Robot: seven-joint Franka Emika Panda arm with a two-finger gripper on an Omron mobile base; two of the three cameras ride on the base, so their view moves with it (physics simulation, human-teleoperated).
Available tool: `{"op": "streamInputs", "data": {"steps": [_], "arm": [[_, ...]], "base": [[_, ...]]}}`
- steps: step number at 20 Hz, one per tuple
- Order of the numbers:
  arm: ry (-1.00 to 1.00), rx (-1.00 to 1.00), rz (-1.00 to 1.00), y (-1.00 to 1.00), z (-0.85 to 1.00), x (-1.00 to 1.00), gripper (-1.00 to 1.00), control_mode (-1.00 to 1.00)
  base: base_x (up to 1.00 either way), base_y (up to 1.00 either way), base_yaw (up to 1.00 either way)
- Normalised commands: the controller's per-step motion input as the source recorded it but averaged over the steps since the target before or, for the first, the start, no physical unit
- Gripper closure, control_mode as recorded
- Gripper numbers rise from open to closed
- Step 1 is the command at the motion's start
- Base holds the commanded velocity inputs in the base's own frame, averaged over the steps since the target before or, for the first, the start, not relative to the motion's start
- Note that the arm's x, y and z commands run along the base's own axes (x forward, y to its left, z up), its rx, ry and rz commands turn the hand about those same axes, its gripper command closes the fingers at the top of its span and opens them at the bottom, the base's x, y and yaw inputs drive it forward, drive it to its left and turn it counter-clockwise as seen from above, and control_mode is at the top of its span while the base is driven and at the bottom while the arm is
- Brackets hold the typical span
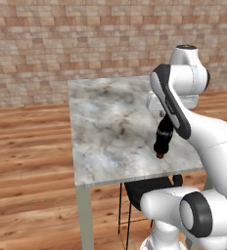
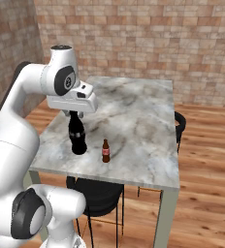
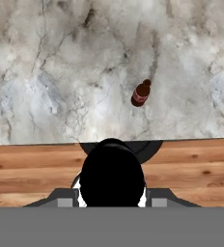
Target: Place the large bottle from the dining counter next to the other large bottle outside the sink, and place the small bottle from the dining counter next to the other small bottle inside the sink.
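The fingers (image 2: 75,114) grip the neck of the tall black bottle (image 2: 77,137), which stands upright near the marbled counter's (image 2: 138,116) front edge, with the small brown bottle (image 2: 105,151) upright just beside it on the counter.

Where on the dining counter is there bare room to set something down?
The dining counter is bare across its far half and the side right of the small bottle. It is crowded only near the front edge, where the large bottle stands in the pincer.
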Motion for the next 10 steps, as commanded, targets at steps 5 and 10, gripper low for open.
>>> {"op": "streamInputs", "data": {"steps": [5, 10], "arm": [[0.0, 0.0, 0.0, 0.0, 0.0, -0.01, 1.0, -1.0], [0.0, 0.0, 0.0, 0.0, 0.0, 0.0, 1.0, -1.0]], "base": [[0.0, 0.0, 0.0], [0.0, 0.0, 0.0]]}}
